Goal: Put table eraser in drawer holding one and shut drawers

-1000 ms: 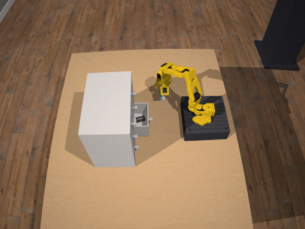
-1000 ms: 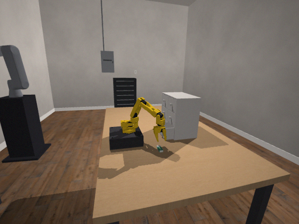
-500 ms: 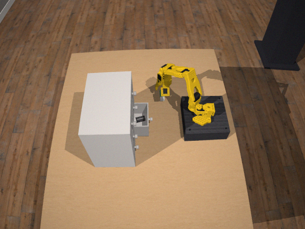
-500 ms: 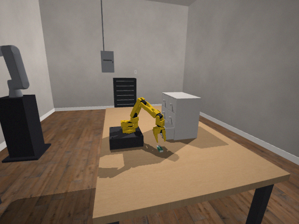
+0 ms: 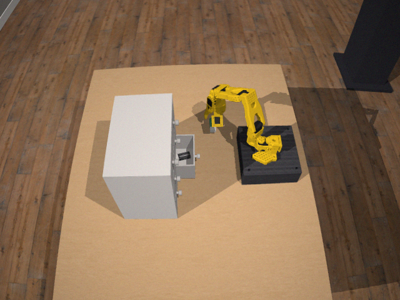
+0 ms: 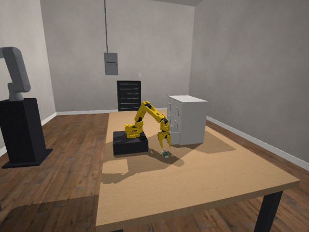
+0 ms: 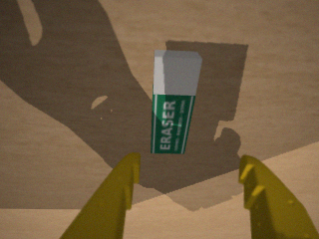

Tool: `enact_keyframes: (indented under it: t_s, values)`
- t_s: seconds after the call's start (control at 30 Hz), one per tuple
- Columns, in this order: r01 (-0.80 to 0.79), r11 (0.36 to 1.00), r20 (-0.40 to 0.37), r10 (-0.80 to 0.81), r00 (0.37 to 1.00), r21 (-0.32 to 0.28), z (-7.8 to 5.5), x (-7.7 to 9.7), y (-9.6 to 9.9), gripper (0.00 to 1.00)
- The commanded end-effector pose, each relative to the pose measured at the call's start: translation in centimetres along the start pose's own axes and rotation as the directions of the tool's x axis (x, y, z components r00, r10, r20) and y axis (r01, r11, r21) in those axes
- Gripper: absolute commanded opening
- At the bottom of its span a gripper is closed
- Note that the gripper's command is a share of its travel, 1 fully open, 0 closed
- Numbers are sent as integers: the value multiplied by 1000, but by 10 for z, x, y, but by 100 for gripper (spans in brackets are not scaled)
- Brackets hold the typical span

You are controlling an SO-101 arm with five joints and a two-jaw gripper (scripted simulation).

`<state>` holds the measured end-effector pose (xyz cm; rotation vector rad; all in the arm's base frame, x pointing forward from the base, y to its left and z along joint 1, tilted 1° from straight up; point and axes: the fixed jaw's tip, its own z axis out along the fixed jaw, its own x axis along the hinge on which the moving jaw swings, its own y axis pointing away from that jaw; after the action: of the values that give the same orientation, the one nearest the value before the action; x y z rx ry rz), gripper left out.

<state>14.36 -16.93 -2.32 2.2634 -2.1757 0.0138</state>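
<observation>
The eraser [image 5: 212, 128] [image 6: 165, 153] [image 7: 173, 105] is seen lying on the surface [image 5: 194, 245] [image 6: 189, 180] [image 7: 40, 149], partly hidden from above by the open, unloaded tool [image 5: 211, 120] [image 6: 166, 146] [image 7: 189, 161]. Inside the protruding drawer [image 5: 189, 171] [image 6: 174, 137], a black object [image 5: 184, 155] is partly obscured. A wooden floor [image 5: 161, 35] [image 6: 72, 139] is seen beyond.

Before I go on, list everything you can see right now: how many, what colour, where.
Eraser: one, green and white, on the table under the fingers
Cabinet: one, white, on the table
Open drawer: one, light grey, low in the cabinet
Striped object: one, black, inside that drawer
Table: one, tan wood, on the floor
Drawer chest: one, black, by the far wall
Electrical box: one, grey, on the far wall
Base block: one, black, under the arm
Arm: one, yellow
Fingers: two, yellow, open
</observation>
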Motion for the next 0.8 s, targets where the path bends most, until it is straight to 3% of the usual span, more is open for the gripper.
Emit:
enact_keyframes:
  t_s: [0.0, 0.23, 0.37, 0.77]
  values:
    - [1, 1000, 15, -1, 1000, -10, 4, -2, 4, 27]
    - [1, 1000, 15, -1, 1000, -10, 4, -2, 4, 27]
    - [1, 1000, 15, -1, 1000, -10, 16, -1, 2, 27]
    - [1, 1000, 15, -1, 1000, -10, 16, -1, 2, 27]
